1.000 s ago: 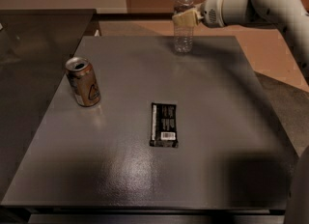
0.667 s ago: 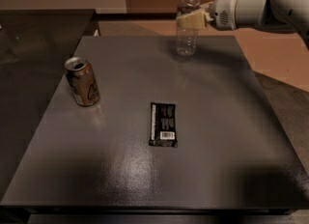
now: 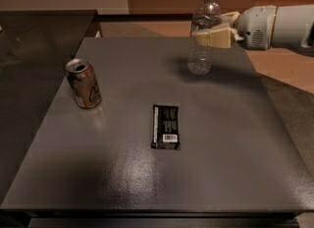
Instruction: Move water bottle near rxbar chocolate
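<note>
1. The gripper (image 3: 210,29) was at the far right part of the bench (image 3: 225,153), reaching in from the right edge of the view on a white arm (image 3: 277,25).
2. Its cream-coloured fingers (image 3: 216,39) were clenched around the middle of the water bottle (image 3: 202,55), one finger lying across the front of the bottle and the other showing behind it.
3. The water bottle stood upright, white cap on top, near the far edge of the bench and right of centre. Whether its base touched the bench or hung just above it could not be told; a dark shadow lay on the surface around the base.
4. The rxbar chocolate (image 3: 166,127) lay flat near the middle of the bench, its long side running front to back, with the white barcode patch at the near end.
5. The bottle and the bar were well apart, the bottle farther back and to the right of the bar.
6. A brown-gold drink can (image 3: 84,83) stood upright on the left part of the bench, its top opened, apart from both the bar and the bottle.
</note>
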`<state>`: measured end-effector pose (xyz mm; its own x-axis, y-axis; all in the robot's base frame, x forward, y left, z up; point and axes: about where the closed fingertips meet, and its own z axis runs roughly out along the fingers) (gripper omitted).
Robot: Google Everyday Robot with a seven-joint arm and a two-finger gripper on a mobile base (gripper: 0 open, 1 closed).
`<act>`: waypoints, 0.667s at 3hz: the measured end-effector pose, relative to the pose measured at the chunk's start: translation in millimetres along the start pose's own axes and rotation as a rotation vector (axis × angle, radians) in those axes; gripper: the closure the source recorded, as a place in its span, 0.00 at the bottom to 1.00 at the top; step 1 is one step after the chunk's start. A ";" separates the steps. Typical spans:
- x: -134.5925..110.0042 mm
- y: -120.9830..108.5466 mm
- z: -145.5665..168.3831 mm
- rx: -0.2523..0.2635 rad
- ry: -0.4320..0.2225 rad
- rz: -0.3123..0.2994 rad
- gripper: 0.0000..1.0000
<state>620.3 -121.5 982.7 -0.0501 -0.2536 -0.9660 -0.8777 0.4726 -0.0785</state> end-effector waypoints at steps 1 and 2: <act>11.4 37.5 -17.0 -0.043 -0.002 -0.023 1.00; 28.7 70.4 -25.7 -0.081 0.007 -0.025 1.00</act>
<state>544.8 -117.3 955.8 -0.0302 -0.2703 -0.9623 -0.9145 0.3960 -0.0825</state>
